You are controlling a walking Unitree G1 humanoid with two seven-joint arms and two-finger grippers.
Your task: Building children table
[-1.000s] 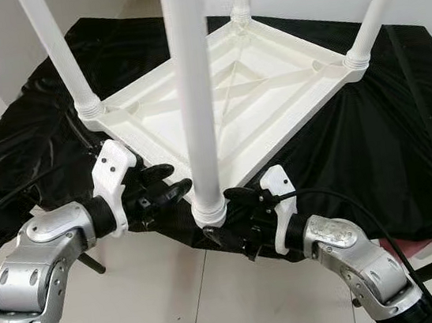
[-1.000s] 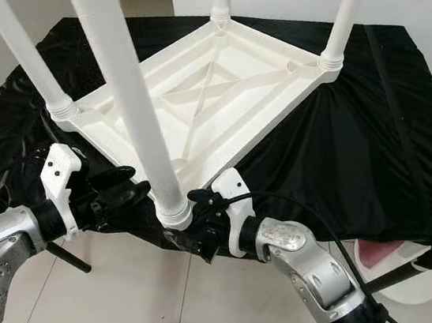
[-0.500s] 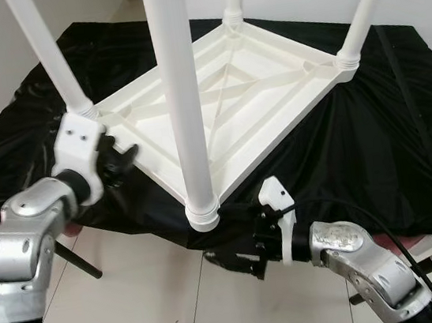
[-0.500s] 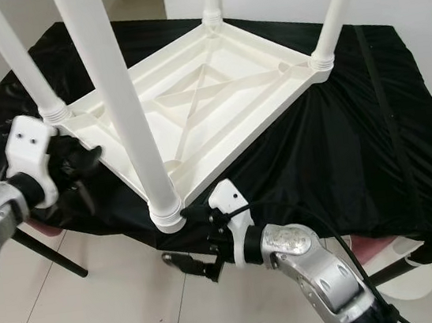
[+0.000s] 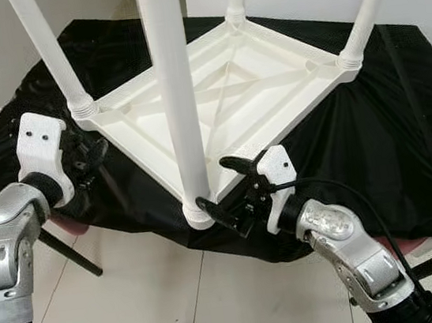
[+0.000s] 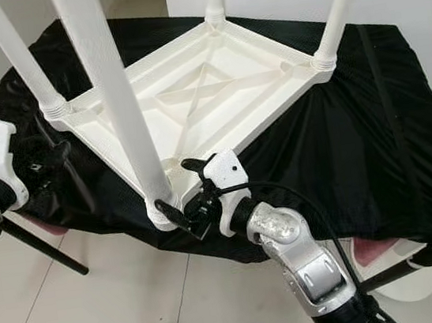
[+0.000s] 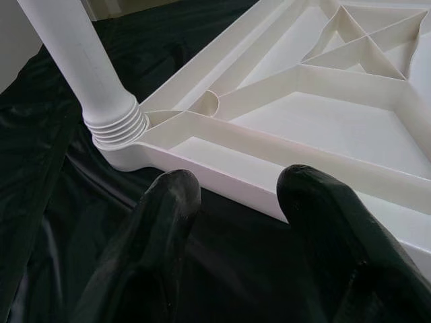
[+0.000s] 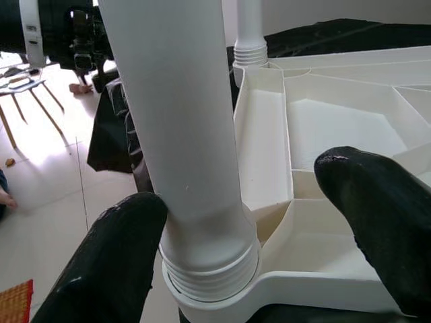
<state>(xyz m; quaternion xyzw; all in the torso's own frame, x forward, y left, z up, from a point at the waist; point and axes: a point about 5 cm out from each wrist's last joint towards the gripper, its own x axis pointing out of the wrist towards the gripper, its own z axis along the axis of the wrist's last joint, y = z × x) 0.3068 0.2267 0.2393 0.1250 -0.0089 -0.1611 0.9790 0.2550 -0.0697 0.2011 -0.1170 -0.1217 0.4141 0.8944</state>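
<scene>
The white table sits upside down on the black cloth, legs pointing up. The right gripper is spread wide around the near leg; the left gripper, also spread, faces the far-left corner.

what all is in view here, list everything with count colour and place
table: 1, white, upside down on the black cloth
table legs: 4, white, one at each corner, pointing up
cloth: 1, black, spread under the table
floor tiles: pale, below the cloth's near edge
left gripper: 1, black fingers, open, near the table's left corner by the rim
right gripper: 1, black fingers, open, either side of the nearest leg's base
</scene>
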